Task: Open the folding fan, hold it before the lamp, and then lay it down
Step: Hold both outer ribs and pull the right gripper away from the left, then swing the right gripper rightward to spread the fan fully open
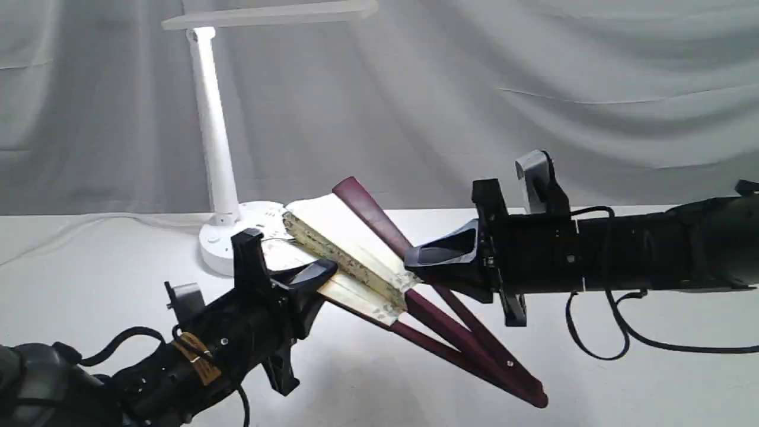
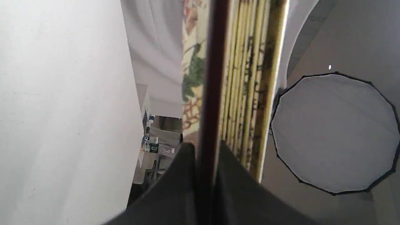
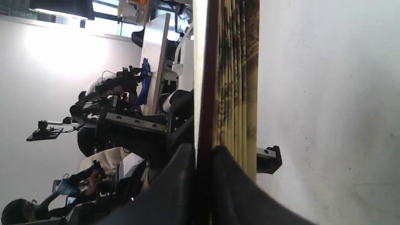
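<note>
Lamp (image 1: 212, 136): white, upright at the rear left of the counter (image 1: 622, 391). Left hand (image 1: 320, 281): clamped on the lower maroon guard, apparently to anchor it. Folding fan (image 1: 344, 231): partly spread, leaf end raised just before the lamp's base, pivot low and forward; contact with the counter cannot be told. Right hand (image 1: 424, 270): clamped on the upper guard, placed to draw it apart. Only the exterior view shows the V-shaped spread and the lamp. Only the wrist views show each guard pinched between fingers, with the pleats edge-on.
</note>
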### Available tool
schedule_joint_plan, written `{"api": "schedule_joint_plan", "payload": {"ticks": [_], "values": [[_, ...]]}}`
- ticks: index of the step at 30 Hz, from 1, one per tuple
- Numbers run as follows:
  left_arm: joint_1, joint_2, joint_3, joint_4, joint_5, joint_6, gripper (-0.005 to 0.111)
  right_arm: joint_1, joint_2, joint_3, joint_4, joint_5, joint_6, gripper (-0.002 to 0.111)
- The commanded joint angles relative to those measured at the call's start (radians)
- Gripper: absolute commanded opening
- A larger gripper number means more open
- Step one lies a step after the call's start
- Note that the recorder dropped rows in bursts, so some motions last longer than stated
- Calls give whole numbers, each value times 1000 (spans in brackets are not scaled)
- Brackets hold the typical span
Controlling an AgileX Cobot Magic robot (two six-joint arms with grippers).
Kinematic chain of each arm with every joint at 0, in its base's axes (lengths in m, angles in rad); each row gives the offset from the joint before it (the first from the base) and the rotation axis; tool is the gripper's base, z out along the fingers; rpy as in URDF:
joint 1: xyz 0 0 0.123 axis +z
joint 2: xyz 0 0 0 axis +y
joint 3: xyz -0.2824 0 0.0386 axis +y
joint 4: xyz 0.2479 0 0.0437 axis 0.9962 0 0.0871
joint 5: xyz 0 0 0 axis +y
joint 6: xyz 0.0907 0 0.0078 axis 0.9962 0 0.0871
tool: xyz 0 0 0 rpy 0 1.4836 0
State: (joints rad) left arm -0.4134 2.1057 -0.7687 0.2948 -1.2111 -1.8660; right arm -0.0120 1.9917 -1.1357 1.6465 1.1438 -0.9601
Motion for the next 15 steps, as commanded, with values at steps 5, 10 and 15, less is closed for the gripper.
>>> {"api": "schedule_joint_plan", "payload": {"ticks": [5,10,15], "values": [[-7,1,-5,-1,-10,-21,0,-2,-7,0,72,-115,-27,0],[-7,1,-5,-1,-10,-21,0,-30,-7,0,98,-129,-27,0],[-7,1,-5,0,-10,-19,0,-81,-7,0,98,-121,-27,0]]}}
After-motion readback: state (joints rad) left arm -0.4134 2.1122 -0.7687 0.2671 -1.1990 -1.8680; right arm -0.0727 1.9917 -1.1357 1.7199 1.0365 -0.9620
